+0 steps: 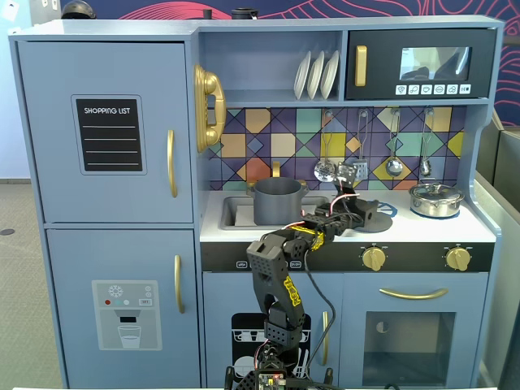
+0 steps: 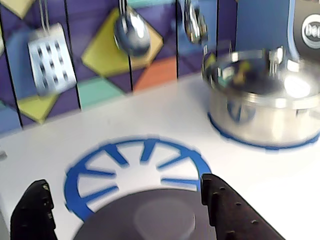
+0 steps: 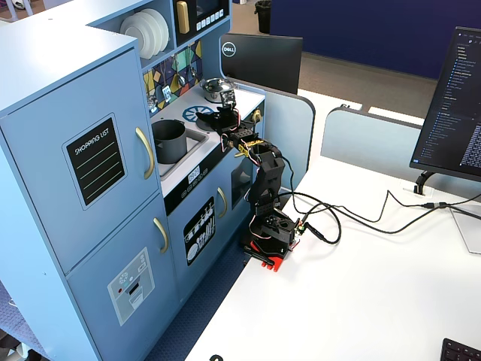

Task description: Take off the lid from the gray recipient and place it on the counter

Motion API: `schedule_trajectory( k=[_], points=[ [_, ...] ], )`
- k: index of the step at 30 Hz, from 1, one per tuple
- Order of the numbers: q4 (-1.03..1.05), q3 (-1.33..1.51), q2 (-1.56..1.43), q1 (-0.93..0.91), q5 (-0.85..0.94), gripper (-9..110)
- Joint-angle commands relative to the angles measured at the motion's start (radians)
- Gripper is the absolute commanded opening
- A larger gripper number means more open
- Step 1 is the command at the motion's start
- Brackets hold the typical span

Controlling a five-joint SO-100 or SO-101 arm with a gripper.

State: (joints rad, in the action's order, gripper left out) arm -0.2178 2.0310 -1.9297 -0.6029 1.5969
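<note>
The gray recipient (image 1: 276,201) stands in the sink recess with its top open; it also shows in a fixed view (image 3: 169,141). The dark gray lid (image 2: 145,217) lies flat on the white counter (image 2: 250,170), partly over the blue-and-white burner mark (image 2: 135,155). In a fixed view the lid (image 1: 382,220) lies under my gripper (image 1: 357,213). In the wrist view my gripper (image 2: 124,186) is open, with one black finger (image 2: 32,212) on each side of the lid and clear of its knob. The gripper (image 3: 214,116) is over the counter's middle.
A shiny steel pot with its own lid (image 1: 436,199) stands on the right burner, close behind in the wrist view (image 2: 262,105). Utensils (image 1: 394,166) hang on the tiled back wall. The sink (image 1: 236,213) is at the counter's left. Knobs (image 1: 374,258) line the front.
</note>
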Motion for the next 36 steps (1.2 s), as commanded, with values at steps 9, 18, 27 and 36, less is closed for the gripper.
schedule_trajectory(
  k=[9,18,27,36],
  points=[
    [0.499,-0.112,-0.489,0.092,-0.072,20],
    [1.295,0.054,-0.922,0.417,-0.100,0],
    [1.210,0.591,-1.006,0.640,-0.196,0],
    [1.170,0.902,-1.095,0.683,-0.225,0]
  ],
)
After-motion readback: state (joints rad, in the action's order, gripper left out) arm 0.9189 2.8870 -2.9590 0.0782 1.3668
